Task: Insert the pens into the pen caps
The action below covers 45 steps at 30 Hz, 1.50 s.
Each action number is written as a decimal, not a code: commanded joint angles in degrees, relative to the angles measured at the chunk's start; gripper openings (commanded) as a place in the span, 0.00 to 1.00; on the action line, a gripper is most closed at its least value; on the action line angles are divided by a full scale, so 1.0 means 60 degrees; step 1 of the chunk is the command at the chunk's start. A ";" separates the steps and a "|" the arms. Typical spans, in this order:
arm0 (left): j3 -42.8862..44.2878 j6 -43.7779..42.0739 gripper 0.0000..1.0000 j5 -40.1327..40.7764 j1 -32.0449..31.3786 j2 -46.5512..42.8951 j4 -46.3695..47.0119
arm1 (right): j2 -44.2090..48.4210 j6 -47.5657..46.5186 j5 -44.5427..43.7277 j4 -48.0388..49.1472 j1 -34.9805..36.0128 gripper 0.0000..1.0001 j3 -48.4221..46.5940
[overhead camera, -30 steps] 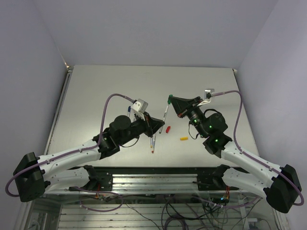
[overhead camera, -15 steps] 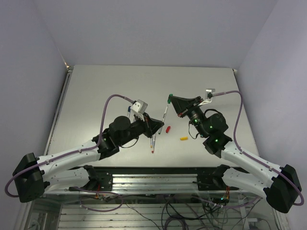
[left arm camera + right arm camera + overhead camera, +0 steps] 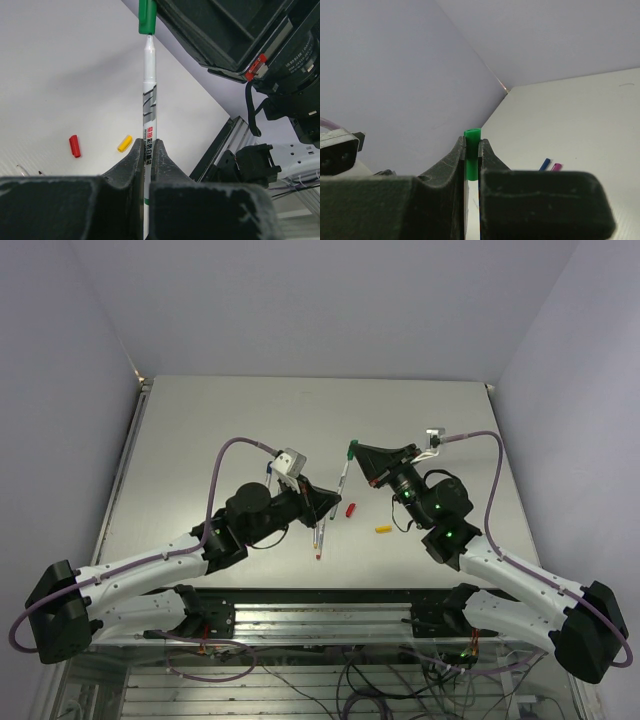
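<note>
Hardly anything differs: pen point(image 3: 149, 100) tip still at green cap point(image 3: 147, 17).

A pale grey desk point(image 3: 200, 430) fills the middle of the top view, closed in by lilac-grey walls: a back wall point(image 3: 320, 300) at 12 o'clock, a left wall point(image 3: 50, 440) at 9 o'clock and a right wall point(image 3: 590, 440) at 3 o'clock. A thin metal strip point(image 3: 122, 480) runs along the desk's 9 o'clock edge, and a slotted aluminium rail point(image 3: 320, 615) lies across its 6 o'clock edge. Below that rail, still at 6 o'clock, hangs a tangle of thin wires point(image 3: 350, 680).
</note>
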<state>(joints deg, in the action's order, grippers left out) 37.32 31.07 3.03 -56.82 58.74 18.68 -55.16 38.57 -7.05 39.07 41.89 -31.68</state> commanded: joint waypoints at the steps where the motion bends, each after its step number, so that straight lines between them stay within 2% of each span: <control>1: 0.0020 -0.0066 0.07 0.0023 0.0003 -0.0012 0.0327 | -0.0021 0.0032 -0.0032 0.0405 0.0098 0.00 0.0052; 16: -0.0084 -0.0052 0.07 0.0074 0.0006 -0.0153 0.0198 | -0.0068 -0.0016 -0.0164 0.0519 0.0135 0.00 0.0020; 40: -0.0165 0.0005 0.07 0.0671 0.0014 -0.0276 0.0830 | -0.0268 0.0334 0.0127 0.0361 0.0523 0.00 0.0467; 45: -0.0243 0.0101 0.07 0.1008 0.0016 -0.0228 0.1223 | -0.0351 0.0427 0.0815 0.0132 0.0566 0.00 0.0401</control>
<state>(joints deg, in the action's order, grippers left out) 35.99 31.11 6.33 -56.82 58.28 19.88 -56.84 40.58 -6.17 40.82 44.77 -29.76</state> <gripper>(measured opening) 0.102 0.046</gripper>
